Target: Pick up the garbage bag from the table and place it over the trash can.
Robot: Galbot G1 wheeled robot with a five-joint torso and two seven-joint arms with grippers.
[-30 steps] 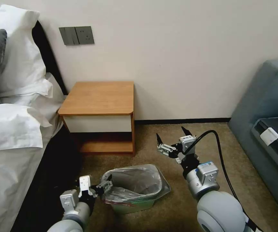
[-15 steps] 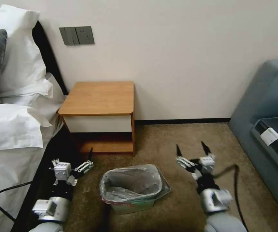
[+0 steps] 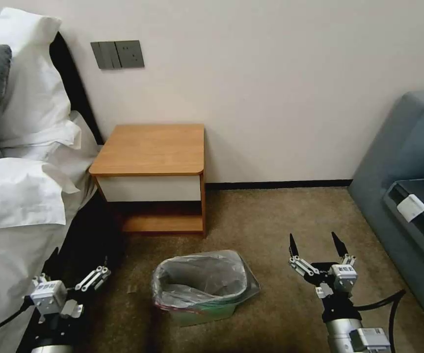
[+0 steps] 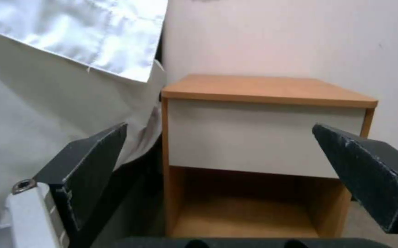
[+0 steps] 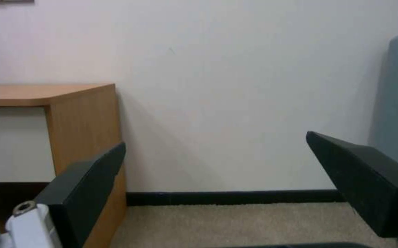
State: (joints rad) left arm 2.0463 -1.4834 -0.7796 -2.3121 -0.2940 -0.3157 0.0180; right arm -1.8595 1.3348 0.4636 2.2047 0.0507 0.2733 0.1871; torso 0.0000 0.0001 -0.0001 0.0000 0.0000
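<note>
The garbage bag (image 3: 202,274), grey and crinkly with a pink-red edge, lines the trash can (image 3: 203,314) on the carpet and is folded out over its rim. The table (image 3: 150,149) stands behind it against the wall with a bare top, and it also appears as the table (image 4: 268,88) and the table (image 5: 47,93) in the wrist views. My left gripper (image 3: 77,262) hangs open beside the bed, well left of the can, empty. My right gripper (image 3: 315,245) is open and empty over the carpet, right of the can. Both wrist views show wide jaws: left gripper (image 4: 221,132), right gripper (image 5: 215,144).
A bed with white pillows and sheets (image 3: 20,196) runs along the left. A grey-blue sofa (image 3: 408,162) fills the right side. A switch and socket plate (image 3: 117,54) sits on the wall. A black cable (image 3: 386,301) loops by my right wrist.
My left gripper has left the bag's rim at the can and swung up and left toward the bed. The right gripper has drawn back and to the right. The bag stays on the can.
</note>
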